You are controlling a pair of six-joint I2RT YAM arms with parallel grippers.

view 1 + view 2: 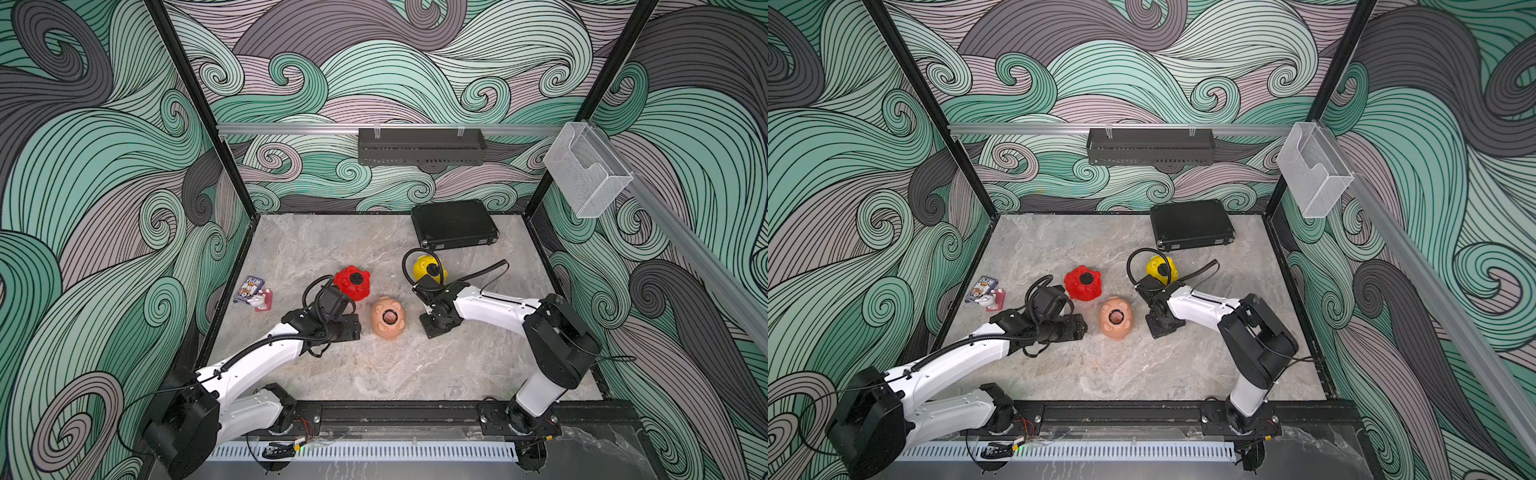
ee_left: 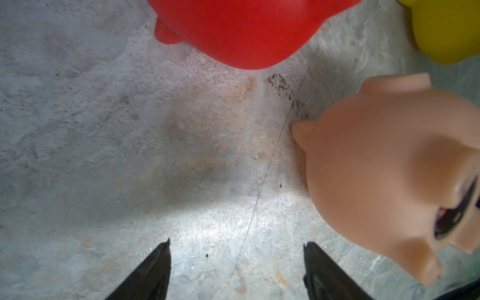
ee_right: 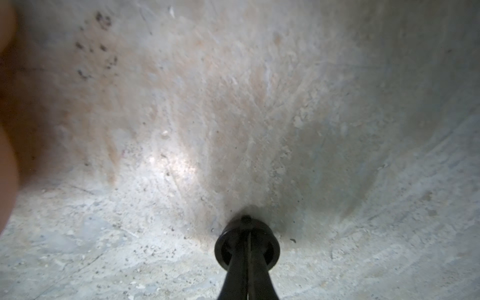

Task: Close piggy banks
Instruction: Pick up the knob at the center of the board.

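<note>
My right gripper [image 3: 246,233] had its jaws pressed together on a black plug [image 3: 246,245] at the bench [image 3: 259,104]; my left gripper [image 2: 236,270] stood spread, empty. The peach-pink piggy bank [image 1: 388,318] lay belly-up between them, hole open; I judged the plug should be carried level and seated squarely.

Robot lab test cell: black frame posts [image 1: 195,104], walls covered in swirl-pattern print [image 1: 83,166], marble-look tabletop [image 1: 374,374], two arms bolted to a front rail [image 1: 395,413], aluminium rail [image 1: 291,129] with hanging black tray [image 1: 422,147].
</note>
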